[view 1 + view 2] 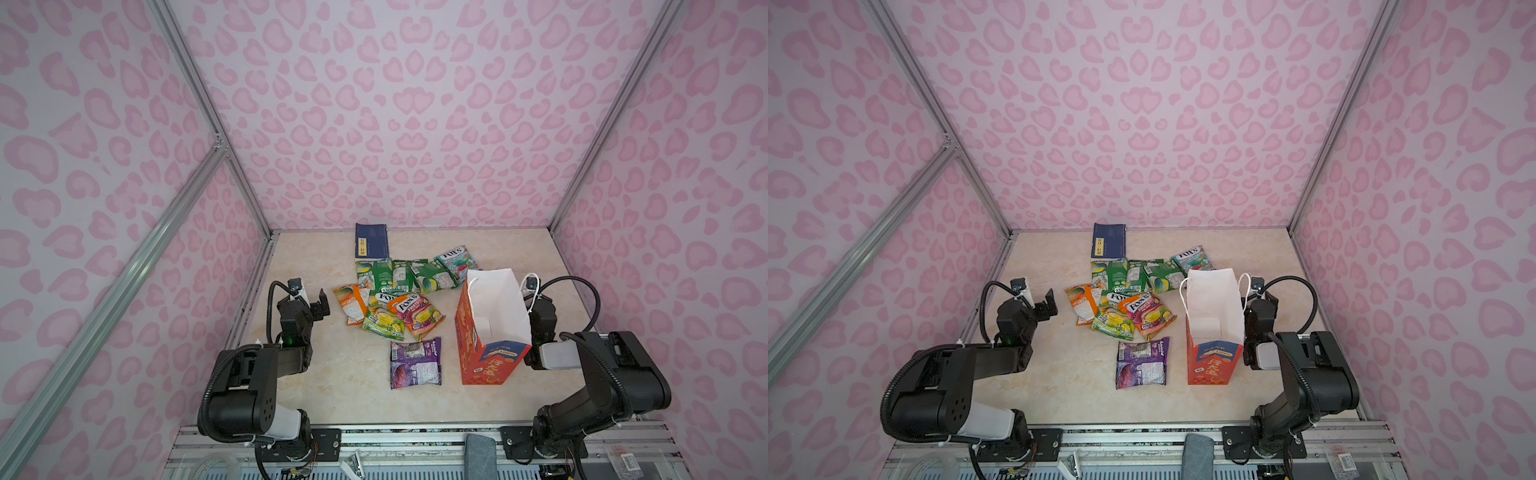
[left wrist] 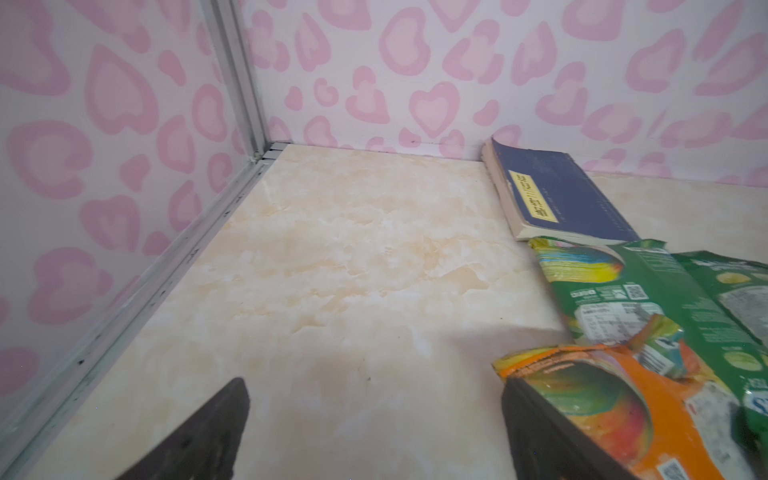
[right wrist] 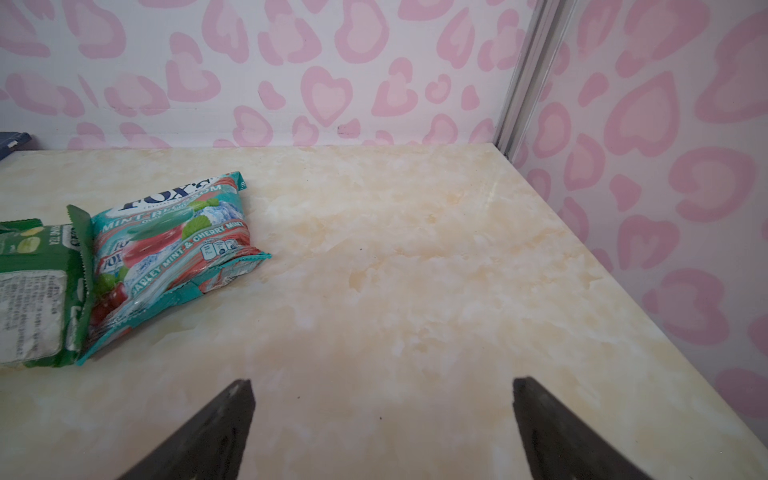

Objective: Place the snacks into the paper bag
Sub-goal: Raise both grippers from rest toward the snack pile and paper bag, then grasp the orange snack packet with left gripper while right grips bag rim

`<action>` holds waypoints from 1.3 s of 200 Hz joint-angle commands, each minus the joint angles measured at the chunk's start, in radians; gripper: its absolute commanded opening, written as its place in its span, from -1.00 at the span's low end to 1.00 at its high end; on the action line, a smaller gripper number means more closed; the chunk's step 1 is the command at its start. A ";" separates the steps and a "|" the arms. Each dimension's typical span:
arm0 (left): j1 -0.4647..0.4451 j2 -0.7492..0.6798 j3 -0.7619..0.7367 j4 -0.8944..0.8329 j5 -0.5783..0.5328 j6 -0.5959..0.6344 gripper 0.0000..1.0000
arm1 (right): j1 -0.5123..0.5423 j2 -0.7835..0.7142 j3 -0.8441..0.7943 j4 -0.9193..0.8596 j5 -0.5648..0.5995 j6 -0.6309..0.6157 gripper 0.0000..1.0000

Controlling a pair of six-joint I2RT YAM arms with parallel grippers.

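The snacks lie in a loose pile in the middle of the marble tabletop. A purple packet lies apart, nearer the front, and a teal packet lies at the back right. The paper bag stands upright and open to the right of the pile, and no packet shows in the white inside. My left gripper is open over bare table, just left of an orange packet. Its right fingertip stands beside that packet's edge. My right gripper is open and empty, close to the bag's right side.
A dark-blue booklet with a yellow label lies against the back wall, behind the green packets. Pink-patterned walls with aluminium frame posts close in the table on the left, back and right. A metal rail runs along the front edge.
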 commanded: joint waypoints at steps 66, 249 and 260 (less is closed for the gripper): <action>-0.004 -0.382 0.561 -1.249 -0.069 -0.757 0.94 | -0.066 -0.733 0.325 -0.995 0.349 0.734 0.99; -0.090 -0.616 0.605 -1.495 0.545 -0.369 0.94 | 0.436 -0.643 1.115 -2.233 0.093 0.454 0.99; -0.090 -0.614 0.605 -1.496 0.538 -0.363 0.94 | 0.507 -0.631 1.073 -2.234 0.137 0.478 0.99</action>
